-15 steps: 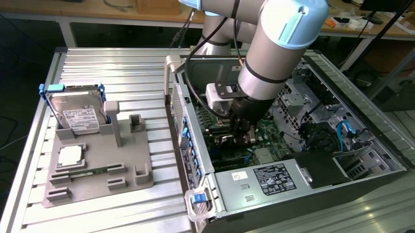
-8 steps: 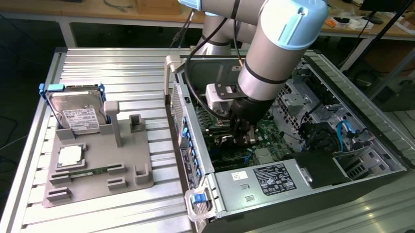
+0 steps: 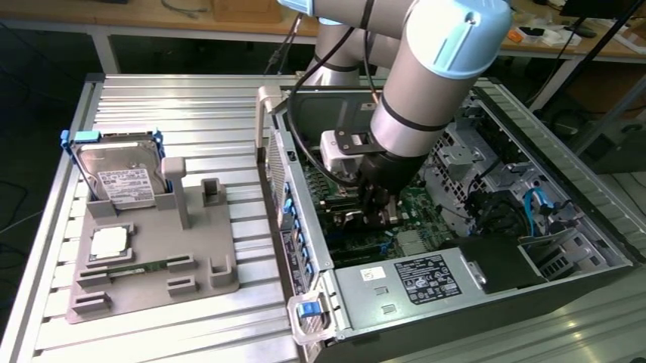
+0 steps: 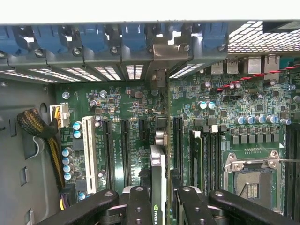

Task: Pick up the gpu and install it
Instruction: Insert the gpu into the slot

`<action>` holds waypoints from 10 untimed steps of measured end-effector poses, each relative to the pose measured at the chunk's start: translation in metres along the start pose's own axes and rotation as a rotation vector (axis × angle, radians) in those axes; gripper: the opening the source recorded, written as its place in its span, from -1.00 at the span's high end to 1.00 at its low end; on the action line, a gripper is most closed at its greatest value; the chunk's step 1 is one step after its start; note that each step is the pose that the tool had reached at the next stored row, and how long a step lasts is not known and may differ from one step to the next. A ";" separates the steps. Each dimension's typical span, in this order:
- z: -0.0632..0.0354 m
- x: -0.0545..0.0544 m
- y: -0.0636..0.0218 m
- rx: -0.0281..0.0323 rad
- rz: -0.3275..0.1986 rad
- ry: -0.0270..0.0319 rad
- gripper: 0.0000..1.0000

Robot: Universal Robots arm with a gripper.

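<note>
Gripper [image 4: 158,194] fingers [image 4: 138,206] clamped on gpu [image 4: 158,171] seen edge-on, over motherboard [image 4: 117,101] middle slots inside computer case [image 3: 404,283], card's lower edge hidden

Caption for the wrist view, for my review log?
Gripper holds the gpu edge-on over the expansion slots of the motherboard inside the open computer case.

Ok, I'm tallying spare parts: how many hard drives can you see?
1. The blue-framed hard drive stands in the grey fixture at the exterior view's left; others may sit hidden inside the computer case.
</note>
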State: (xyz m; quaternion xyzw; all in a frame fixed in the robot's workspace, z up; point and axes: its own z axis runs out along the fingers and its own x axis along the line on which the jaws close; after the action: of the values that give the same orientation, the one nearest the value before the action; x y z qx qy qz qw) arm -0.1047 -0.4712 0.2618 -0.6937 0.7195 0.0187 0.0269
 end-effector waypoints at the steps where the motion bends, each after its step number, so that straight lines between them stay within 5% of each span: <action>1: -0.0011 0.000 0.0000 0.0000 0.000 0.0003 0.47; 10: -0.0020 0.000 0.0003 -0.0004 0.000 -0.0018 0.47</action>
State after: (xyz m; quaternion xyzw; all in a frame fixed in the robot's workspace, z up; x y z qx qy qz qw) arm -0.1051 -0.4714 0.2638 -0.6938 0.7194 0.0194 0.0274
